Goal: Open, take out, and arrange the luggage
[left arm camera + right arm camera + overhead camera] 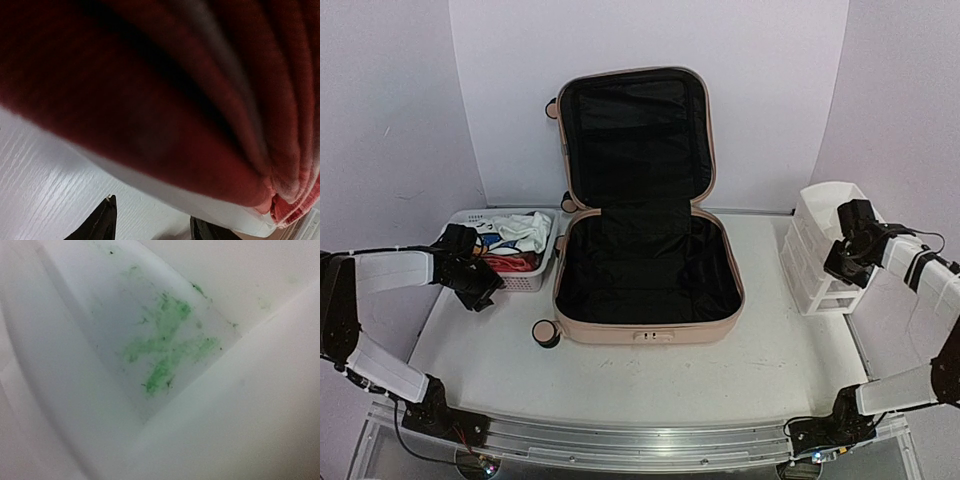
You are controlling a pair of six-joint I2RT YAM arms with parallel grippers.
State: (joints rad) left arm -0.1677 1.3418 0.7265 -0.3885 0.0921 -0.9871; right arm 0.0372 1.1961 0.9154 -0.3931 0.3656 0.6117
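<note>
**A:** Where is the large peach-pink hard-shell suitcase (620,333)?

**B:** In the middle of the white surface (720,380), lying open. Its base is flat and its lid (635,135) stands upright against the back wall, which props it so that both black-lined halves can be reached. I see nothing in either half.

**A:** So where are the contents?

**B:** Just left of the suitcase's base stands a white mesh plastic basket (525,281). It holds a white printed garment (520,232) and a red ribbed cloth (510,263). I'd judge that to be the unpacked load, gathered there for sorting.

**A:** And the left gripper (480,285)?

**B:** It is at the basket's side farthest from the suitcase, nosed right down onto the red cloth (150,100), which fills most of its wrist view. Its jaws are parted. The two dark tips show over something white with no cloth between them, so I see nothing grasped. It could be lining up a pinch or letting go; I cannot tell which.

**A:** The right gripper (842,265)?

**B:** It is right of the suitcase, pushed up against a white plastic drawer organizer (815,240). Its jaws are spread wide open, with nothing I can see between them. Its wrist camera shows only a white plastic wall with a green smear (167,347). Closed jaws would suit nudging a drawer or slipping into a narrow slot, but that is my guess.
</note>
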